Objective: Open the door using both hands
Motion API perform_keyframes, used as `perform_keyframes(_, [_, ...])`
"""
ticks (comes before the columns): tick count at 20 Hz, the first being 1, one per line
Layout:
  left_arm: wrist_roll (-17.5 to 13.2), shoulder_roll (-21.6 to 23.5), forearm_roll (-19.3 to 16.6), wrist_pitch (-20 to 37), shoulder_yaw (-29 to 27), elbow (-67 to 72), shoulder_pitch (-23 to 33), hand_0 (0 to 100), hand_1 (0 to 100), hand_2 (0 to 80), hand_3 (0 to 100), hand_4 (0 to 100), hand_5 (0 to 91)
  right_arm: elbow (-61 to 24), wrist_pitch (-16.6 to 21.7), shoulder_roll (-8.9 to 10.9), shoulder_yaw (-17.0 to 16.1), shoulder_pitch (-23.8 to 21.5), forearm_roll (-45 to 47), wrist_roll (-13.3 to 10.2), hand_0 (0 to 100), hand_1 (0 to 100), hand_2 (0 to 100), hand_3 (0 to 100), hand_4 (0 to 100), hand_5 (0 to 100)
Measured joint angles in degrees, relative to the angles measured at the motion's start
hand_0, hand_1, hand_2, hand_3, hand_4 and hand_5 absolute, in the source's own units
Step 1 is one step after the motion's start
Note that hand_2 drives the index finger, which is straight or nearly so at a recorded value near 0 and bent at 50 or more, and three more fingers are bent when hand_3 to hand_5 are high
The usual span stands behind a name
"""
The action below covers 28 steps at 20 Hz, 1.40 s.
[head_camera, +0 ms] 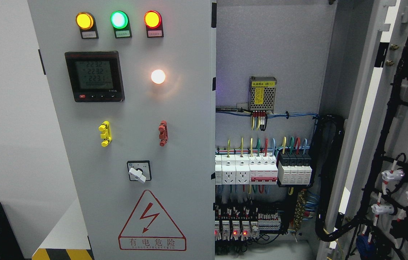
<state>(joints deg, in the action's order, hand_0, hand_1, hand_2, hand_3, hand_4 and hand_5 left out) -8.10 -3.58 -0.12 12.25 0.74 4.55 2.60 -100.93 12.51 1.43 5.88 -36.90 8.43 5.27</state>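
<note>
Your grey steel left cabinet door (124,144) shut, right door (402,144) swung wide; both hands, hence finger state, outside your view.

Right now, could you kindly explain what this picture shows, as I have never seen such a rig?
This is the view from a camera on a humanoid robot's head; neither of its hands shows. It faces an electrical cabinet. The left door is shut and carries three lit indicator lamps, a digital meter, a rotary switch and a high-voltage warning sign. The right door already stands open, its wired inner side towards us. Inside are circuit breakers and a small power supply. Nothing is held.
</note>
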Motion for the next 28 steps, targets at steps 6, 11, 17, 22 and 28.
perform_keyframes(6, [-0.1, -0.9, 0.1, 0.0, 1.1, 0.0, -0.1, 12, 56, 0.0, 0, 0, 0.0, -7.8, 3.1, 0.92, 0.7, 5.1, 0.0, -0.1, 6, 14, 0, 0, 0, 0])
perform_keyframes(11, [-0.1, -1.4, 0.1, 0.0, 1.7, 0.0, -0.2, 12, 56, 0.0, 0, 0, 0.0, -11.8, 3.3, 2.23, 3.0, 9.2, -0.1, -0.1, 6, 14, 0, 0, 0, 0])
perform_keyframes(17, [-0.1, -1.7, 0.1, 0.0, 2.1, 0.0, -0.2, 12, 56, 0.0, 0, 0, 0.0, -14.4, 3.3, 3.35, 5.2, 16.6, -0.1, -0.4, 6, 14, 0, 0, 0, 0])
perform_keyframes(22, [-0.1, -1.8, 0.1, 0.0, 2.3, 0.0, -0.2, 12, 56, 0.0, 0, 0, 0.0, -14.9, 1.0, 3.91, 6.7, 23.4, 0.0, -0.6, 6, 14, 0, 0, 0, 0])
perform_keyframes(28, [-0.1, -2.0, 0.1, 0.0, 2.5, 0.0, -0.2, 12, 56, 0.0, 0, 0, 0.0, -13.6, -2.0, 3.97, 8.0, 31.4, 0.1, -0.8, 6, 14, 0, 0, 0, 0])
